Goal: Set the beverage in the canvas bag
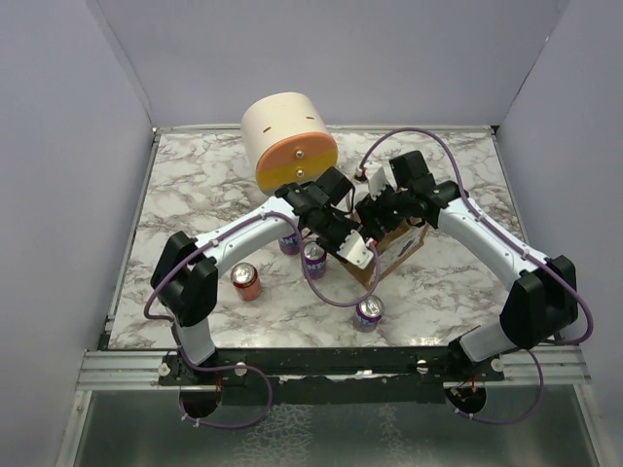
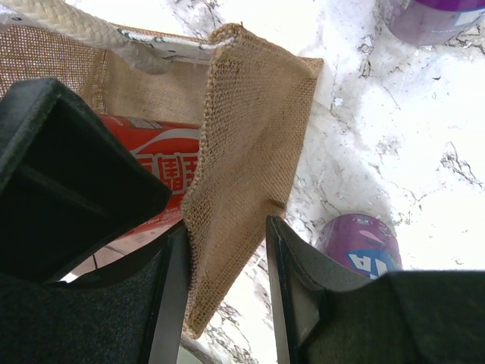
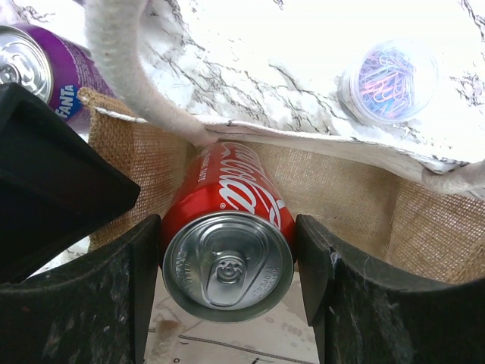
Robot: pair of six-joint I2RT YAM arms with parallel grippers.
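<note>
The right gripper (image 3: 227, 250) clamps a red Coca-Cola can (image 3: 235, 182) inside the canvas bag (image 3: 341, 189), whose wall the left gripper (image 2: 226, 250) straddles with jaws parted, probably to hold its mouth open.

The top camera looks down from high behind the near edge onto the whole marble table (image 1: 195, 195). Both wrist cameras sit very close to the canvas bag (image 2: 250, 136), looking into it, and share the red can (image 3: 227, 189) at its opening.

Red can (image 3: 227, 189) — Coca-Cola script; purple can (image 3: 64, 80) — "Fanta".
</note>
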